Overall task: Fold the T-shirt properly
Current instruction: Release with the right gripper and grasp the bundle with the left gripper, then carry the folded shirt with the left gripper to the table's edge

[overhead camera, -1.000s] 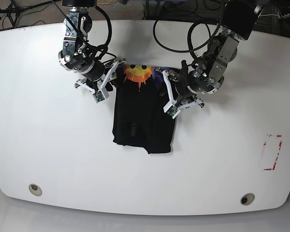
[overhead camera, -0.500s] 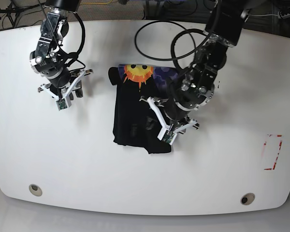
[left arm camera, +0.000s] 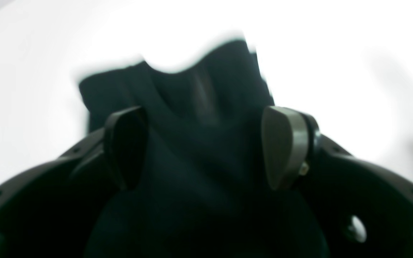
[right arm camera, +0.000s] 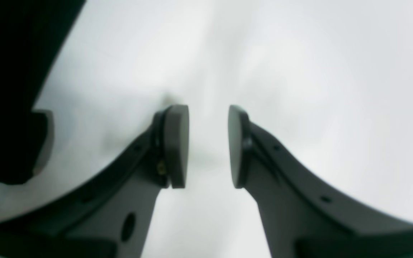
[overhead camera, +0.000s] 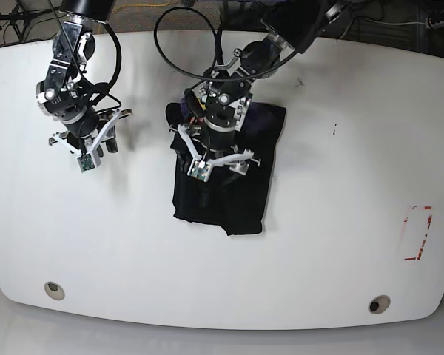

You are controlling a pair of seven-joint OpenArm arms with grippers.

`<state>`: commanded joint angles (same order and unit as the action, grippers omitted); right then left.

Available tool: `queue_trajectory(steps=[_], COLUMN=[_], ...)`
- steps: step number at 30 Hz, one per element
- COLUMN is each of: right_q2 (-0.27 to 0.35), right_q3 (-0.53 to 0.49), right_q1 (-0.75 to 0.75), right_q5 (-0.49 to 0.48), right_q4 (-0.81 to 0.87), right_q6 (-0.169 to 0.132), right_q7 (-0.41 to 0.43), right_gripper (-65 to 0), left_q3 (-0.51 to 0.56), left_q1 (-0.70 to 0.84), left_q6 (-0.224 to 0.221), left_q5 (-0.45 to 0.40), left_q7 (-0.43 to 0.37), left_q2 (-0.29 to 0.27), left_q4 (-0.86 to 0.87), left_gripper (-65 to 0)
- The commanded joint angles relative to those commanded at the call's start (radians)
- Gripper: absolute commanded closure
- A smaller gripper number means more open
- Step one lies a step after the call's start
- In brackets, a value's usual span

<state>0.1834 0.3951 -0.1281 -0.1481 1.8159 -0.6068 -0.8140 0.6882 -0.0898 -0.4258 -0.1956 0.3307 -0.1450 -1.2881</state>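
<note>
The big black cloth T-shirt point(overhead camera: 229, 192) lies folded in a long shape near the middle of the white oval table point(overhead camera: 340, 244). The left gripper point(overhead camera: 216, 159) sits over its top part, jaws spread wide with black cloth between them. The right gripper point(overhead camera: 89, 146) is off at nine o'clock, well apart from the shirt, jaws a little spread and holding nothing.

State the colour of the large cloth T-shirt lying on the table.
Black; the large cloth T-shirt shows best in the base view.
</note>
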Motion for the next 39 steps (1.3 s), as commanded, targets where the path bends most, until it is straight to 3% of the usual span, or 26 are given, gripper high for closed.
queue_trajectory(steps=[4,13,18,21,26,28,29,34,39], right_q2=[0.0,0.0,0.0,0.0,0.0,0.0,0.0,0.0,-0.002], right_q3=[0.002,0.002,0.002,0.002,0.002,0.002,0.002,0.002,0.002], right_q1=[-0.003,-0.003,-0.003,-0.002,-0.005,-0.005,-0.006,-0.008,-0.009], right_q5=[0.0,0.0,0.0,0.0,0.0,0.0,0.0,0.0,0.0], right_q4=[0.0,0.0,0.0,0.0,0.002,0.002,0.005,0.006,0.006], right_q6=[0.0,0.0,0.0,0.0,0.0,0.0,0.0,0.0,0.0], right_q7=[0.0,0.002,0.002,0.002,0.0,0.0,0.0,0.0,0.0], right_gripper=[-17.3,-17.3,-17.3,-17.3,-17.3,-17.3,-17.3,-17.3,-17.3], left_q3=[-0.003,-0.137,-0.187,-0.203,-0.322,-0.368,-0.411,-0.525,-0.6], left_q1=[0.008,0.008,0.011,0.014,0.068,0.081,0.098,0.118,0.13], left_q6=[-0.028,-0.029,-0.025,0.017,0.137,0.173,0.219,0.339,0.419], left_q5=[0.0,-0.002,-0.002,-0.002,0.0,0.0,0.0,-0.005,-0.003], left_q7=[-0.057,-0.127,-0.126,-0.117,-0.04,-0.038,-0.038,-0.038,-0.037], left_q2=[0.0,0.011,0.098,0.155,0.273,0.298,0.321,0.397,0.486], left_q4=[0.127,0.293,0.258,0.216,0.1,0.078,0.066,0.064,0.083], left_gripper=[-47.1,-47.2,-47.2,-47.2,-47.2,-47.2,-47.2,-47.2,-47.2])
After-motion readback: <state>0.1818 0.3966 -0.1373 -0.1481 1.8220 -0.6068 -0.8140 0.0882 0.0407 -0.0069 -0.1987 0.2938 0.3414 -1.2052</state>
